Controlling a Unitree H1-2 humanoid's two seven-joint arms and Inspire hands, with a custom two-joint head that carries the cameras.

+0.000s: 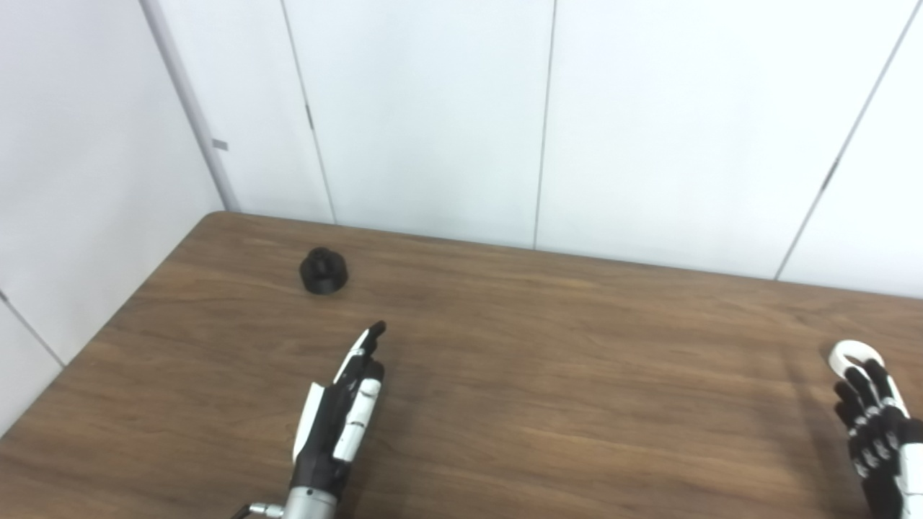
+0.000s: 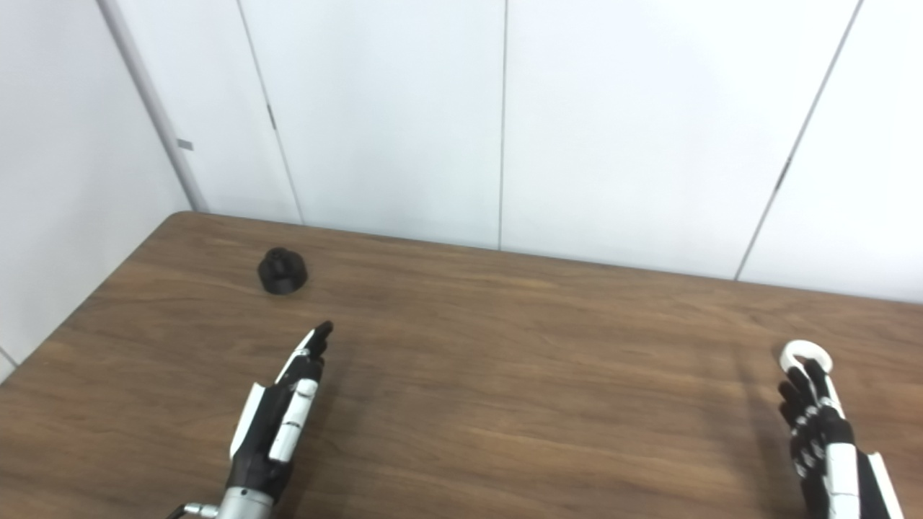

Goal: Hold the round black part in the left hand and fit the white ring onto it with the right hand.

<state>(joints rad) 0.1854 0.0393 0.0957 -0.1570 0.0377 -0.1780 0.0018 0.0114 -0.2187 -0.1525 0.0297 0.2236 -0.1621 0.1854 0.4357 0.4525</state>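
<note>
Black round part (image 1: 324, 271) sat on the worktop (image 1: 505, 360) ahead and slightly left of the left hand (image 1: 345, 404), which lay empty, fingers straight and pointing toward it. Well right of that part, the right hand (image 2: 818, 425) curled its fingertips at the white ring (image 2: 806, 357); whether it gripped I could not tell.

- No text, label, brand, number or sign can be read anywhere in either view.
- The small grey tab on the wall strip (image 1: 220, 145) is blank at this size.
</note>
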